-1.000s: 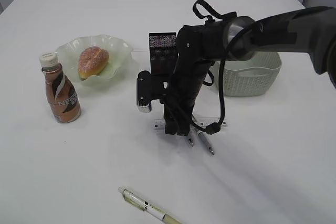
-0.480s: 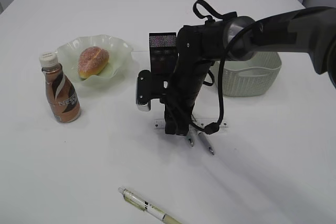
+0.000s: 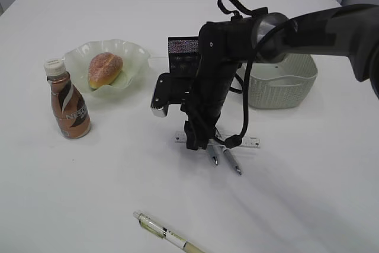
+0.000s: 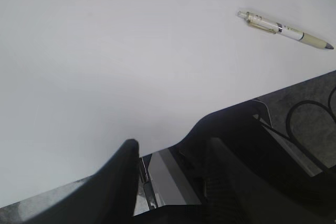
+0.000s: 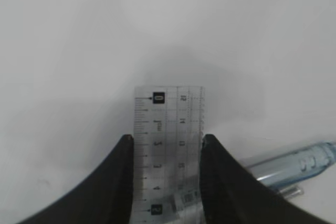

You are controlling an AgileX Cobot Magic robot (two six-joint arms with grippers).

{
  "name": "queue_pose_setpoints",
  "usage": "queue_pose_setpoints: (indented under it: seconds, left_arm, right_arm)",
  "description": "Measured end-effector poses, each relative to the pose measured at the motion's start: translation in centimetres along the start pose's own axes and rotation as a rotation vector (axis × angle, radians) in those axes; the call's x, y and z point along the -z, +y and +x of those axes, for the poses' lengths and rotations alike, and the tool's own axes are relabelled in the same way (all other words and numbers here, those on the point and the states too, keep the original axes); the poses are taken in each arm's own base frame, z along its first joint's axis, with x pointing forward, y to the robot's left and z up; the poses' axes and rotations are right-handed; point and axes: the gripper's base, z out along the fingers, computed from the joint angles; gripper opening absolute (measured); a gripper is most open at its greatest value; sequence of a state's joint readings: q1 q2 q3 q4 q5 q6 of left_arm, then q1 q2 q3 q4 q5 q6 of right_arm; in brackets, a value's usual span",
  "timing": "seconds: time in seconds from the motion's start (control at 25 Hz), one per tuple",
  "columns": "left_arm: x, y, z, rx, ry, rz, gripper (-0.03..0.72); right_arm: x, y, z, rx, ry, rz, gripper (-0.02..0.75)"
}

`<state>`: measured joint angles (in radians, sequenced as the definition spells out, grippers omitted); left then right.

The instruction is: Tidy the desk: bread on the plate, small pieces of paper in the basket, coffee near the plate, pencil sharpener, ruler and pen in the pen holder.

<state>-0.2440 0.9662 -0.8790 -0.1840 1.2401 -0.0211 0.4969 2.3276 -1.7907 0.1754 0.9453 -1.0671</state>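
Nearest us on the white table point(image 3: 308, 194) lies a pale pen point(image 3: 167, 235), slanting toward the front edge; our left wrist view finds it point(image 4: 284, 29) too, well apart from anything else. Our left gripper point(image 4: 170, 153) hangs over bare table beside the dark edge, its two fingers standing partly apart with nothing between them.

Further in, at mid-table, our right gripper point(image 3: 198, 144) points straight down. In its wrist view the clear ruler point(image 5: 168, 150) sits between the two black fingers point(image 5: 118, 182), each long edge touching a finger, so we are closed on the ruler across its width. From outside, the ruler point(image 3: 249, 142) shows as a clear strip jutting out to the right of the gripper, low over the table. Two bluish pens point(image 3: 231, 160) lie just beside it, one showing as a clear blue barrel point(image 5: 294, 162) right of the ruler.

To the left stands the coffee point(image 3: 67, 100), upright, near the plate point(image 3: 133, 57), which carries the bread point(image 3: 105, 69). Behind the arm is the dark pen holder point(image 3: 182, 56), and to the right the pale basket point(image 3: 284, 90); we cannot tell what it holds.
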Motion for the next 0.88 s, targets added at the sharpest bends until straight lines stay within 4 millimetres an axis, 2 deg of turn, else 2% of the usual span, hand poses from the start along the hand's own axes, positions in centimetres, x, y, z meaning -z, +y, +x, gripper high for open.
queue_pose_setpoints:
  seconds: [0.56, 0.88]
  left_arm:
    - [0.0, 0.0, 0.0, 0.0, 0.0, 0.0, 0.307]
    - [0.0, -0.3, 0.0, 0.012, 0.001, 0.034, 0.307]
  right_arm:
    - [6.2, -1.6, -2.4, -0.305, -0.017, -0.012, 0.294]
    - [8.1, -2.3, -3.3, -0.703, -0.07, 0.022, 0.294]
